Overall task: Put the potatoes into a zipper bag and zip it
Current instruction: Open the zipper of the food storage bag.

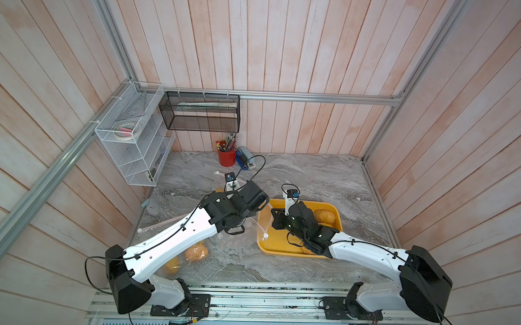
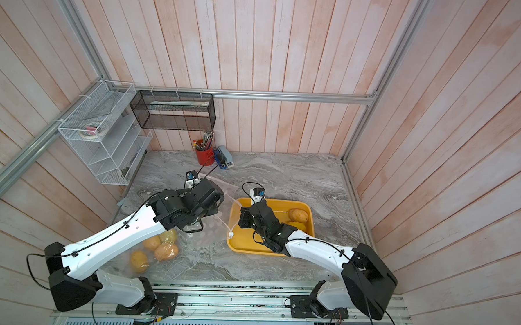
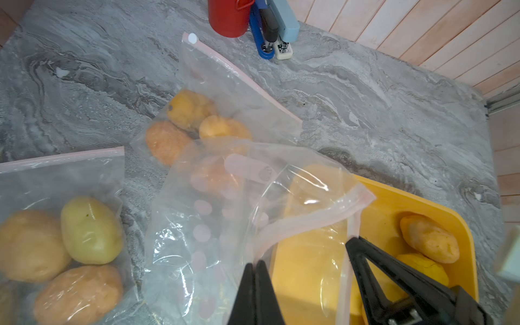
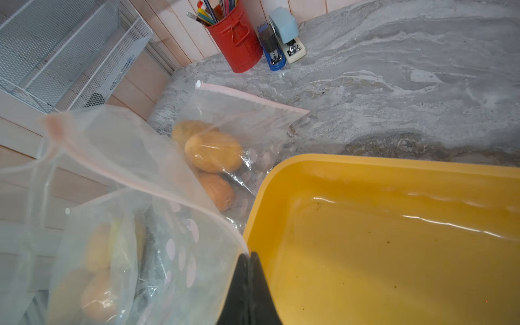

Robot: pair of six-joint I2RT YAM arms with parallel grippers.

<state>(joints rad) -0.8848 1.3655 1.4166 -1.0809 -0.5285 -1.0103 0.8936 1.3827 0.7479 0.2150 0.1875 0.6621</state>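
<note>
Where the yellow tray (image 1: 272, 245) sits toward the right edge of the tabletop (image 1: 313, 177), both top views show two potatoes (image 1: 325, 216) in its far right corner and others bagged near the front-left corner. In the left wrist view, the left gripper (image 3: 255, 267) pinches the open zipper bag (image 3: 213, 213) at its rim. In the right wrist view, the right gripper (image 4: 249, 259) is clamped on that rim just beside the tray.

Bagged potatoes (image 1: 196, 252) half under left arm (image 1: 171, 237), red cup (image 3: 228, 17) cropped at the edge, tray potato (image 2: 295, 224) mostly behind right arm (image 2: 316, 250).
</note>
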